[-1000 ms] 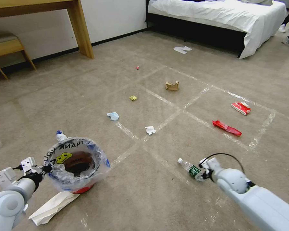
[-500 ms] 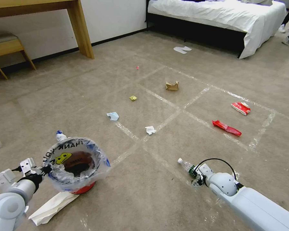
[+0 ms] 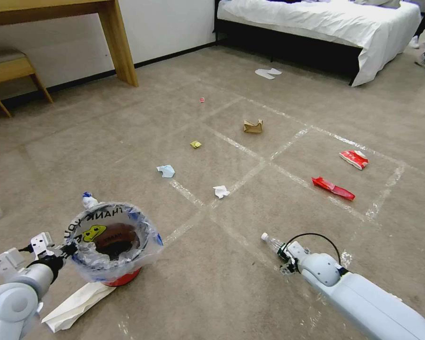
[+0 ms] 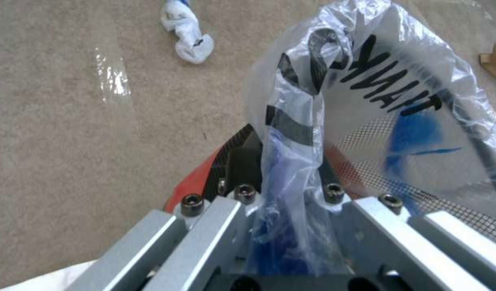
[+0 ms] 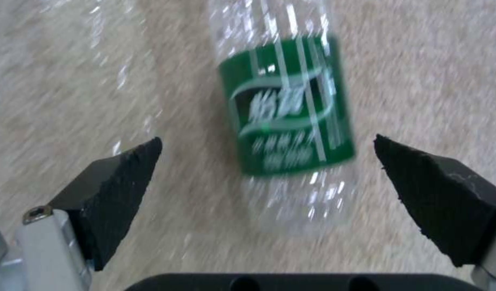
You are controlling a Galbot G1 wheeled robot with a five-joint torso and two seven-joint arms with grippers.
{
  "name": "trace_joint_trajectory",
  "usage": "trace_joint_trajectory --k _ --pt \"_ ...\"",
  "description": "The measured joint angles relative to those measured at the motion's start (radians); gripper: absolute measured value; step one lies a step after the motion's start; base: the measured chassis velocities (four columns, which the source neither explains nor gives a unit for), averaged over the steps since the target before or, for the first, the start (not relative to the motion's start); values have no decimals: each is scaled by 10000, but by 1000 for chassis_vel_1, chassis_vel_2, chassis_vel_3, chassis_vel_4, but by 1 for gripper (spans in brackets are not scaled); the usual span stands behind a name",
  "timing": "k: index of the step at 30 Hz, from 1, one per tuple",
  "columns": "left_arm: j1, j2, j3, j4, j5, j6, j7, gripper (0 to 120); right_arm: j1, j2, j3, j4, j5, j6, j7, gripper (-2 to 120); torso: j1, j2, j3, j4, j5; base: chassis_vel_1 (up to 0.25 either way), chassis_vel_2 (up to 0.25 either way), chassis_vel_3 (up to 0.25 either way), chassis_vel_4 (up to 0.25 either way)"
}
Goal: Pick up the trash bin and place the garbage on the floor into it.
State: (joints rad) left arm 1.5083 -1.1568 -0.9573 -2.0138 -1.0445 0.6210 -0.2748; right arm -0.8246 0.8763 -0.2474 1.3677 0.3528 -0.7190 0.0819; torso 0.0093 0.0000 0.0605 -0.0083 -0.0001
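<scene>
One light, slippery bottle (image 5: 283, 121) lies at 12 o'clock between my right end effector (image 5: 266, 178)'s spread fingers, so I judge its green label the best grip, while my left end effector (image 4: 283, 210) pinches the trash bin (image 3: 112, 241)'s rim.

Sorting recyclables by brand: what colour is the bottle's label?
Green with white lettering and swirls, on the clear bottle; clearest in the right wrist view.

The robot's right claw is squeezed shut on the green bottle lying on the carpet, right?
Not quite. The right gripper is open: in the right wrist view its two black fingertips stand wide apart on either side of the green bottle, not touching it. The bottle does lie on the carpet.
</scene>
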Motion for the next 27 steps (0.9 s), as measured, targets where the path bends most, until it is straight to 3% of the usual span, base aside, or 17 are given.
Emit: trace_joint_trajectory --k 5,18,25,27 --pt "81 -28 -57 -22 -1 -62 18 5 890 561 -458 -1170 -519 554 -90 100 0 0 -1 2 -3 0 0 0 0" --pt "121 -53 -164 14 -1 -202 66 5 1443 1151 -879 -2304 -801 732 -127 100 0 0 0 0 0 0 0 0 0" --pt "17 -100 -109 143 20 -228 82 5 1463 1161 -918 -2405 -818 882 -136 76 0 1 -2 2 -1 0 0 0 0" --pt "-37 -115 -59 225 59 -241 90 5 1432 1156 -918 -2415 -819 931 -145 64 -1 1 -2 1 -1 0 0 0 0"
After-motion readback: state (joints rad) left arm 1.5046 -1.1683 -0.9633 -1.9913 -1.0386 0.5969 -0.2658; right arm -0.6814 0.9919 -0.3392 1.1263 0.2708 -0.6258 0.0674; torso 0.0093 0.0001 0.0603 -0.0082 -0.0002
